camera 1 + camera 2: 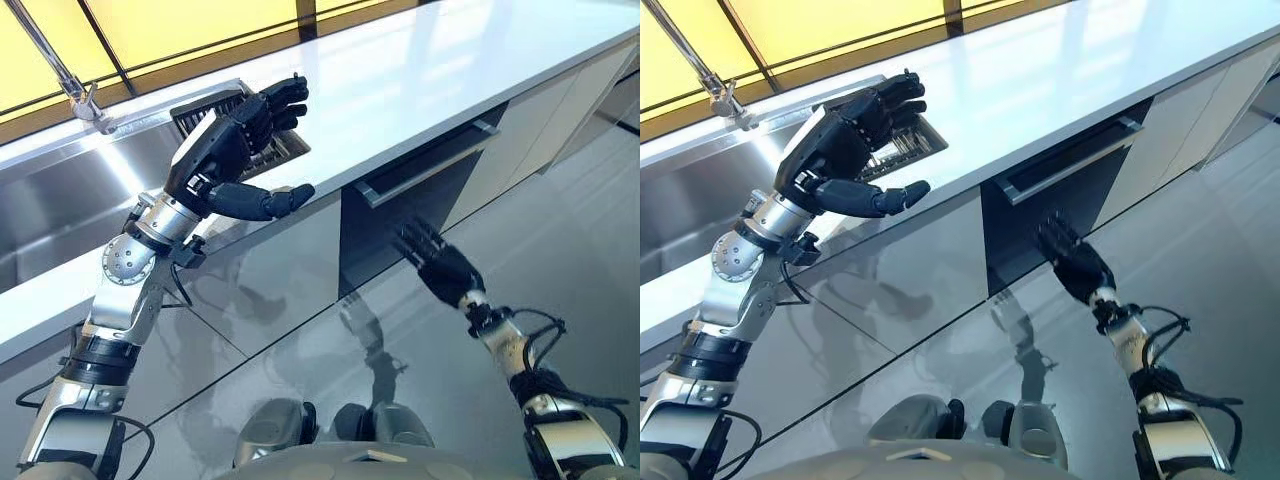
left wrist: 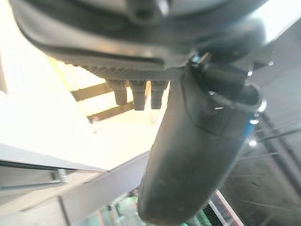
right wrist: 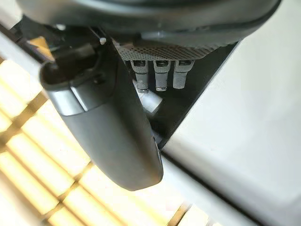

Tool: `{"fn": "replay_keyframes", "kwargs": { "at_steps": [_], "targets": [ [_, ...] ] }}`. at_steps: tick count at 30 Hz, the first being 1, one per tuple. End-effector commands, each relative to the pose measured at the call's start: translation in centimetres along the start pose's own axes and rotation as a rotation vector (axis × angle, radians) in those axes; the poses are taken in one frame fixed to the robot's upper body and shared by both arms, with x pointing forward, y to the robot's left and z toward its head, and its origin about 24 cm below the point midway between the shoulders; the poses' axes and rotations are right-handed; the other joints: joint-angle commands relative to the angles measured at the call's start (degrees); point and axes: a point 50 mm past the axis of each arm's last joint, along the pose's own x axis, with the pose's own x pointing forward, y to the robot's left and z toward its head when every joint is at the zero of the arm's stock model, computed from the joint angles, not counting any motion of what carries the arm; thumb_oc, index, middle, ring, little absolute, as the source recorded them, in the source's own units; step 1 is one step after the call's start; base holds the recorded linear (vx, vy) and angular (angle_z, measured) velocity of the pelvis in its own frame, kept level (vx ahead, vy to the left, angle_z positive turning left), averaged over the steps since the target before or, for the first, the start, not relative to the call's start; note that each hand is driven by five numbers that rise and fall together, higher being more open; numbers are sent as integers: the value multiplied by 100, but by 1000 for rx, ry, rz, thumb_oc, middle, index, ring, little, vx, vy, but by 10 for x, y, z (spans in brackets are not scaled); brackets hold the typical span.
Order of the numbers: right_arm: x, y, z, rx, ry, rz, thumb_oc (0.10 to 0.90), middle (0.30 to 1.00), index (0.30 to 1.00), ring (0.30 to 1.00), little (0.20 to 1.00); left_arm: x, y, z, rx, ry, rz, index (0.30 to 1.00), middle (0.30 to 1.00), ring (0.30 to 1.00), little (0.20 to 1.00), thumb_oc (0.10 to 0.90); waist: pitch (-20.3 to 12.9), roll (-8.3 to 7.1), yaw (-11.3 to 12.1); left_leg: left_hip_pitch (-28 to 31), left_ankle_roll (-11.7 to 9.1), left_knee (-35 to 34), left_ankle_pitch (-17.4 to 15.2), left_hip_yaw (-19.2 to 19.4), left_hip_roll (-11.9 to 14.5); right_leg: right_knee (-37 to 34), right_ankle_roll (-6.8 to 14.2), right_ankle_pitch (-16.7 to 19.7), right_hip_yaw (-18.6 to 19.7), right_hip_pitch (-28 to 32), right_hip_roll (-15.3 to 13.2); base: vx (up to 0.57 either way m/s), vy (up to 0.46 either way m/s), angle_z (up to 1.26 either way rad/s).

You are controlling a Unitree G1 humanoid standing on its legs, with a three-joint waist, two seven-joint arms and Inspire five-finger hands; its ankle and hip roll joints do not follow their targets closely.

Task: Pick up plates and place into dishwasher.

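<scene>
Above the counter edge (image 1: 330,185), left hand (image 1: 225,145) fingers relaxed; right hand (image 1: 445,268) fingers straight.

No readable text, label, number or sign stands on any surface here.

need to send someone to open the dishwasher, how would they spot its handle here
Follow the long white countertop away from the steel sink. Below its front edge sits one dark recessed panel between pale grey cabinet fronts. The handle is the silver horizontal bar across that panel's top; the right hand hangs just below it.
</scene>
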Motion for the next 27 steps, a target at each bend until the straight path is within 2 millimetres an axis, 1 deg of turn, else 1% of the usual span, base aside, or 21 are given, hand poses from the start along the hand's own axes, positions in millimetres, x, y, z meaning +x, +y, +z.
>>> {"fn": "replay_keyframes", "kwargs": {
  "at_steps": [1,2,4,5,6,7,10,11,12,13,14,15,17,18,19,20,21,22,24,27],
  "targets": [
    [-1,-4,-13,-54,22,-44,800,900,900,900,900,7,0,33,-221,-322,39,900,900,900,900,800,-533,-73,-191,300,-1,-782,215,-29,117,-1557,309,1049,393,609,57,-2,39,-9],
    [-5,-8,-30,-33,65,-87,800,900,900,900,900,9,-5,29,-332,-348,28,900,900,900,900,800,-582,-66,-216,306,-6,-938,325,-17,121,-1715,311,1176,429,614,80,1,39,-12],
    [-15,-16,-58,17,143,-182,800,900,900,900,900,14,-24,18,-566,-354,-70,900,900,900,900,800,-676,-52,-249,379,-5,-1253,425,11,142,-1995,319,1323,484,661,123,17,36,-13],
    [-18,-18,-64,33,157,-205,800,900,900,900,900,16,-31,15,-637,-350,-93,900,900,900,900,800,-697,-47,-254,397,0,-1330,447,14,145,-2059,320,1353,493,673,135,43,38,-11],
    [-28,-25,-84,73,220,-291,800,900,900,900,900,19,-47,7,-830,-348,-156,900,900,900,900,800,-755,-17,-271,456,10,-1520,510,24,155,-2194,323,1438,521,705,168,43,33,-7],
    [-35,-28,-94,102,250,-336,800,900,900,900,900,21,-55,1,-935,-340,-163,900,900,900,900,800,-787,2,-281,491,16,-1644,540,42,161,-2288,332,1483,530,723,181,50,36,-17],
    [-54,-38,-114,173,321,-442,800,900,900,900,900,22,-76,-21,-1181,-289,-142,900,900,900,900,800,-871,22,-305,570,24,-1908,603,89,157,-2554,347,1626,540,770,226,32,18,-16],
    [-58,-39,-118,206,330,-472,800,900,900,900,900,20,-85,-31,-1246,-253,-151,900,900,900,900,800,-890,26,-309,570,29,-1948,607,105,155,-2604,351,1666,549,766,239,0,0,0],
    [-59,-39,-120,212,334,-477,800,900,900,900,900,18,-89,-36,-1264,-245,-154,900,900,900,900,800,-897,25,-310,563,31,-1959,606,108,153,-2632,352,1684,553,767,242,0,0,0],
    [-63,-38,-127,221,368,-494,800,900,900,900,900,10,-108,-56,-1375,-178,-168,900,900,900,900,800,-915,19,-312,545,27,-1959,596,135,146,-2716,364,1752,547,773,240,0,0,0],
    [-65,-38,-132,224,390,-503,800,900,900,900,900,4,-118,-66,-1437,-141,-192,900,900,900,900,800,-926,13,-311,537,22,-1959,590,159,144,-2765,374,1792,544,774,238,0,0,0],
    [-66,-38,-133,224,397,-504,800,900,900,900,900,0,-124,-72,-1458,-125,-198,900,900,900,900,800,-931,11,-311,535,21,-1959,585,172,144,-2775,379,1801,544,770,237,0,0,0],
    [-69,-36,-140,242,425,-505,800,900,900,900,900,-16,-145,-93,-1532,-30,-234,900,900,900,900,800,-940,9,-316,567,23,-1959,529,216,156,-2796,400,1785,546,803,239,16,-4,0],
    [-71,-35,-144,241,446,-502,800,900,900,900,900,-29,-158,-105,-1595,20,-251,900,900,900,900,800,-948,4,-323,569,32,-1959,516,244,158,-2788,415,1785,554,797,242,0,0,0],
    [-71,-34,-146,227,468,-496,800,900,900,900,900,-37,-164,-112,-1619,69,-251,900,900,900,900,800,-952,3,-329,573,36,-1959,507,266,161,-2782,425,1781,557,797,242,0,0,0],
    [-72,-32,-150,217,491,-495,800,900,900,900,900,-55,-174,-126,-1620,163,-246,900,900,900,900,800,-964,-3,-331,579,42,-1959,499,303,166,-2779,430,1779,545,792,241,18,-21,4],
    [-73,-31,-152,212,503,-492,800,900,900,900,900,-72,-181,-136,-1612,248,-244,900,900,900,900,800,-970,-6,-325,575,47,-1959,494,331,171,-2783,433,1778,538,783,243,0,0,0],
    [-72,-31,-152,210,506,-491,800,900,900,900,900,-79,-185,-140,-1602,299,-230,900,900,900,900,800,-975,-5,-321,570,50,-1959,493,342,174,-2785,436,1777,536,777,243,0,0,0],
    [-73,-30,-154,191,532,-490,800,900,900,900,900,-118,-191,-158,-1519,526,-131,900,900,900,900,800,-998,-8,-297,567,58,-1959,490,360,179,-2795,457,1771,518,774,247,0,0,0],
    [-75,-29,-158,131,599,-478,800,900,900,900,900,-179,-194,-173,-1394,871,-17,900,900,900,900,800,-1024,7,-254,559,70,-1959,504,346,174,-2816,471,1758,494,782,246,0,0,0]
  ]
}}
